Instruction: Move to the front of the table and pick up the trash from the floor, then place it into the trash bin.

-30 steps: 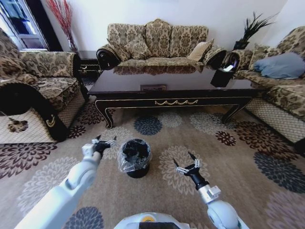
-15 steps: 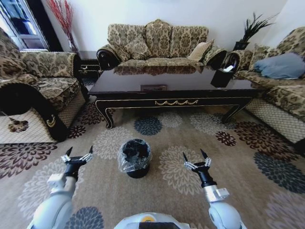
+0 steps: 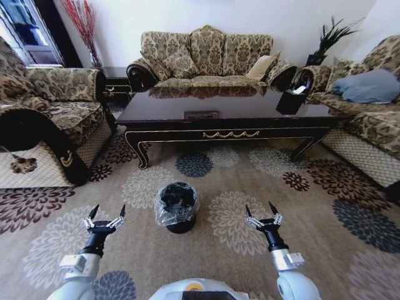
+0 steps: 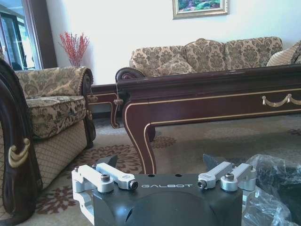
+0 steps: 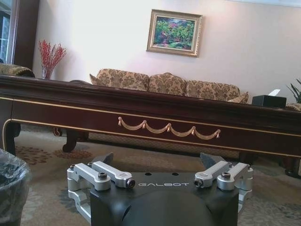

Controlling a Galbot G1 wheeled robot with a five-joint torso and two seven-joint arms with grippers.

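1. The bench (image 3: 225,106) is seen across the far side of the carpet (image 3: 312,212): a long, low piece with a glossy dark top, gold scroll ornament on its apron and curved legs. It is set in front of a patterned sofa (image 3: 206,56).
2. A black box-shaped holder (image 3: 291,100) with white paper showing at its top is carried near the bench's right end.
3. The trash bin (image 3: 177,205) is placed on the carpet, well short of the bench and between the two arms. It is small, round and black, and is lined with a crinkly shiny plastic bag gathered over its rim. Its inside is seen as dark, and its contents cannot be told.
4. The left pincer (image 3: 105,214) is held low to the left of the bin, fingers spread apart and nothing between them.
5. The right pincer (image 3: 262,212) is held low to the right of the bin, likewise spread and empty.
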